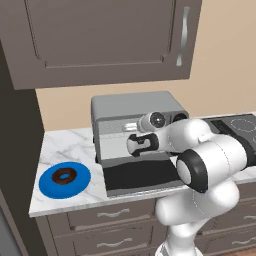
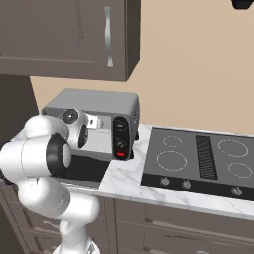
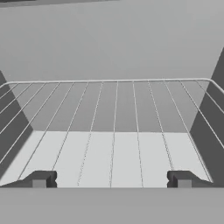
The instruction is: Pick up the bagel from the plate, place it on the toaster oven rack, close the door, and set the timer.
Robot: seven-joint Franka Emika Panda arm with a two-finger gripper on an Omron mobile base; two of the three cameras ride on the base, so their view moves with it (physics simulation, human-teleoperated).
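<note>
Item: grey box-shaped toaster oven (image 1: 135,107), standing on the white marbled counter (image 1: 65,145) under the brown wall cabinets; taken here as the landmark. Its wide dark glass door (image 1: 142,176) in a grey frame is lying folded down flat in front of the oven, over the counter edge. Inside the oven, the thin silvery wire rack (image 3: 113,127) is spanning the pale grey cavity and is carrying nothing. Item: small dark brown ring-shaped bagel (image 1: 64,175), sitting in the middle of the flat round bright blue plate (image 1: 50,187), on the counter to the left of the oven, just beside the lowered door's corner. Item: two-finger gripper (image 3: 113,179) of the white arm, hovering at the oven mouth above the door, its dark fingertips (image 3: 41,179) spread wide apart and gripping nothing. Step in hand, as I judge it: reaching in to the oven rack, not yet done, with the hand facing the oven and not the plate. Next move, by my reckoning: moving the hand forward into the oven mouth, toward the wire rack.
</note>
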